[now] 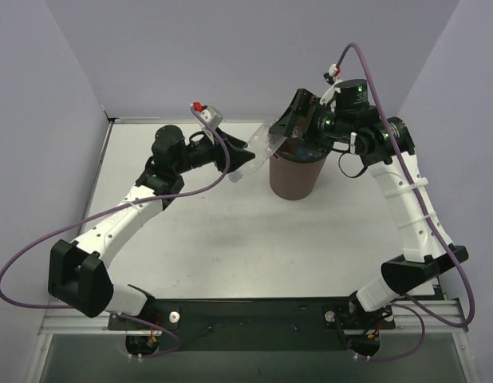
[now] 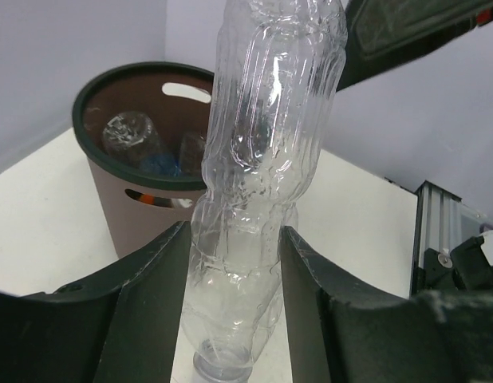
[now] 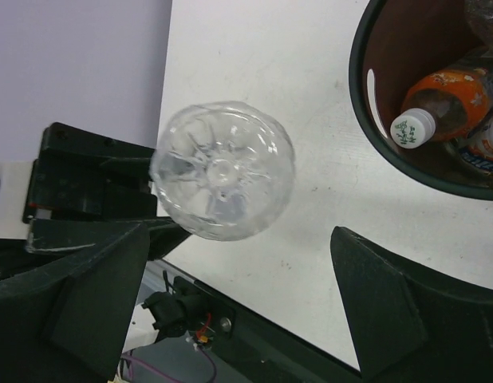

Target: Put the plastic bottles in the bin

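My left gripper (image 1: 241, 162) (image 2: 234, 239) is shut on the clear unlabelled plastic bottle (image 1: 260, 147) (image 2: 266, 152), gripping its lower body near the neck. The bottle is held off the table, its base pointing up toward the bin's rim. The dark brown bin (image 1: 297, 177) (image 2: 127, 211) (image 3: 360, 88) stands just right of it. Inside the bin lie an orange bottle (image 3: 447, 92) with a white cap, a labelled bottle (image 3: 484, 145) and a clear one (image 2: 128, 134). My right gripper (image 1: 298, 118) (image 3: 240, 239) hovers open above the bin's left rim, facing the clear bottle's base (image 3: 222, 169) without touching it.
The bin has a handle slot (image 2: 187, 92) under its rim. Grey walls close off the table at the back and sides. The black base rail (image 1: 254, 311) runs along the near edge, and purple cables loop from both arms.
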`<state>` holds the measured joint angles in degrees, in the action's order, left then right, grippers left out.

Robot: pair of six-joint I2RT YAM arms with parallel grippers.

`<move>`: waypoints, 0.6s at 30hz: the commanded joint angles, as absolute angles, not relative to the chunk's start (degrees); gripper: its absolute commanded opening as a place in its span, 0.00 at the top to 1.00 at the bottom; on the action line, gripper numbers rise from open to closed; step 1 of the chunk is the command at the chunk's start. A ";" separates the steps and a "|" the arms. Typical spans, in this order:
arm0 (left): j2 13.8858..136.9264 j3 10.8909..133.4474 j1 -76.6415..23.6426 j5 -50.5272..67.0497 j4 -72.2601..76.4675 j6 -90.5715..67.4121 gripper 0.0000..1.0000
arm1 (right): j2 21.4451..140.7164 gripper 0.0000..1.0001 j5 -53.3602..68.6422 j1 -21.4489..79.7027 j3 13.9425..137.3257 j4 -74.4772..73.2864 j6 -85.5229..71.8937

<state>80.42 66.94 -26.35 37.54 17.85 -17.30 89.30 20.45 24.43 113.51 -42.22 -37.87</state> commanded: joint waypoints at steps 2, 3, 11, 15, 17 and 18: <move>78.84 67.33 -29.18 36.65 13.71 -11.78 0.55 | 85.78 0.09 22.76 24.17 112.50 -40.70 -40.08; 78.66 67.15 -29.44 36.56 13.80 -11.69 0.55 | 85.69 0.09 23.02 24.17 112.33 -40.52 -40.17; 76.82 66.71 -31.55 35.07 13.71 -10.20 0.55 | 85.43 0.20 22.68 24.17 111.01 -40.52 -40.43; 75.33 65.74 -32.25 35.24 14.59 -9.67 0.56 | 85.34 0.21 21.71 23.91 109.78 -40.43 -40.08; 74.80 65.48 -32.52 35.42 14.68 -9.14 0.56 | 85.69 0.21 21.53 23.64 110.12 -40.43 -39.82; 74.27 65.04 -32.78 35.42 15.03 -9.05 0.56 | 85.87 0.22 21.27 23.64 110.30 -40.43 -39.38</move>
<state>77.62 65.73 -31.92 35.00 12.21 -10.98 86.87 21.87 24.03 110.10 -41.65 -39.66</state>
